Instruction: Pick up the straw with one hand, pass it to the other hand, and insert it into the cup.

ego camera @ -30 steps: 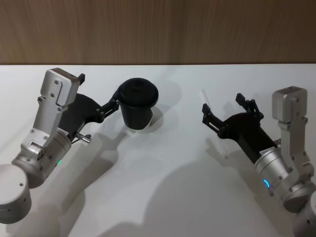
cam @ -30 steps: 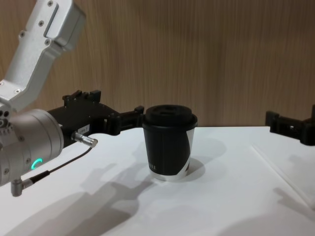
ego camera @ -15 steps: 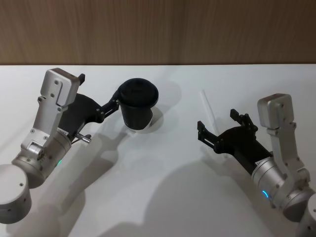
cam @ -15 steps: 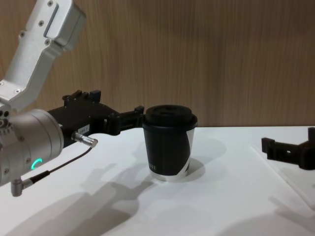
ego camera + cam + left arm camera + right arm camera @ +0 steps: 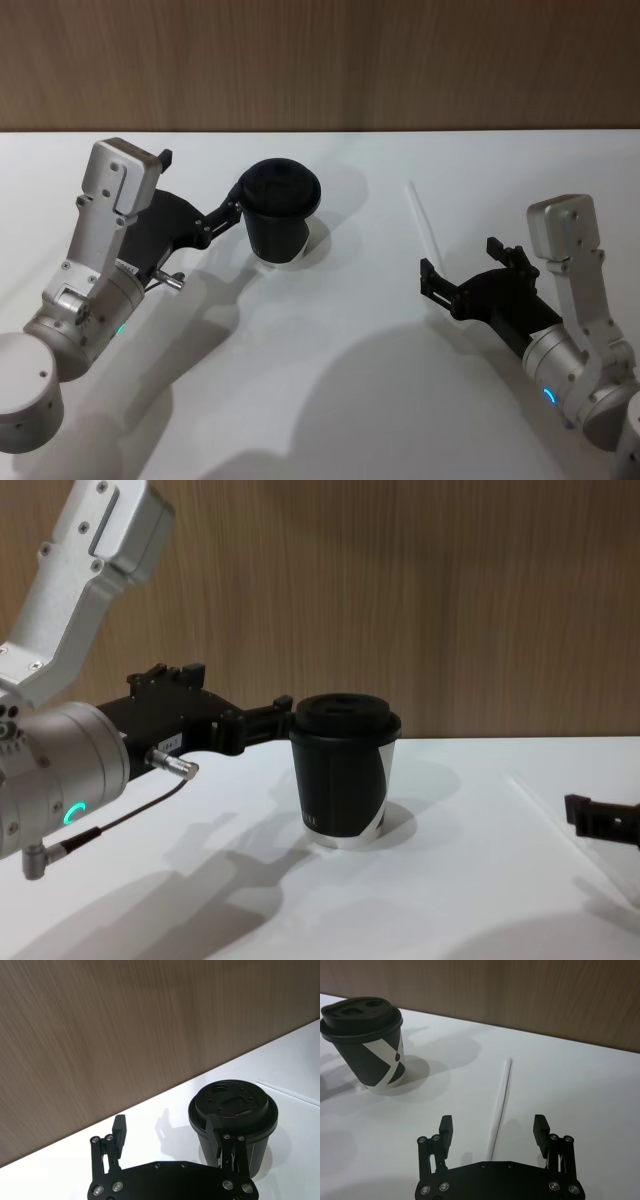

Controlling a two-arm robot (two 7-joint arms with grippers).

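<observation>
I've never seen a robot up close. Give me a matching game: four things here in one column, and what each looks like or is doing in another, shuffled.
Things:
1. straw
2. cup
3. left pincer
4. right pincer

States:
A. open, right beside the cup
B. white, lying flat
C. open, at the straw's near end
D. black, upright, lidded

Pairs: 1-B, 2-D, 3-A, 4-C
</observation>
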